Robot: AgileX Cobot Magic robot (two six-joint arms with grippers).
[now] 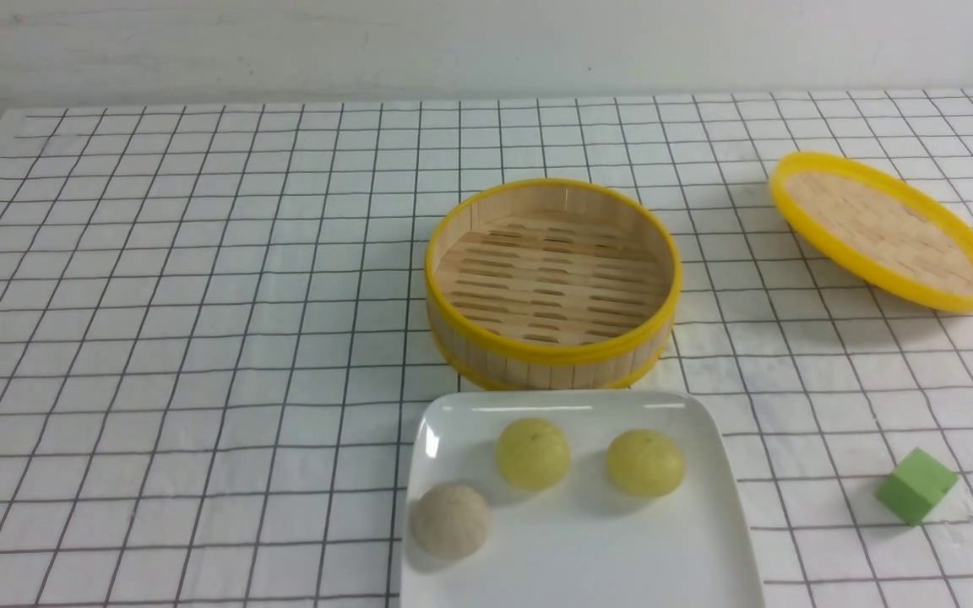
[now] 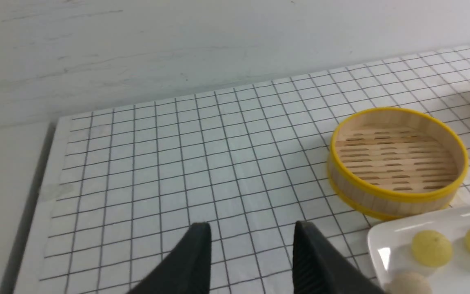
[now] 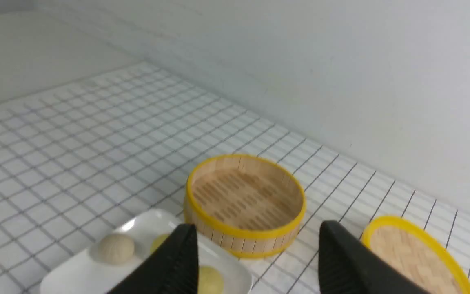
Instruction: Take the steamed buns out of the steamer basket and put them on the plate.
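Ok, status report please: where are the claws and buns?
Left gripper open, empty; right gripper open, empty. Grey bun and both yellow buns on plate, steamer basket empty. Nothing in the way.

The plate (image 1: 622, 557) is gleaming glossy and smooth; the basket (image 1: 537, 367) is showing matt wood; the buns (image 1: 532, 453) are looking matt.

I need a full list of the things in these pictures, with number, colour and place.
basket: one, bamboo with yellow rims, centre, empty
plate: one, white, in front of the basket
yellow buns: two, pale yellow, side by side on the plate
grey bun: one, greyish-beige, plate's near left
lid: one, yellow-rimmed, right of the basket
cube: one, green, near right
cloth: one, white with black grid, under everything
left hand: one, black, above the cloth, open
right hand: one, black, above the cloth, open
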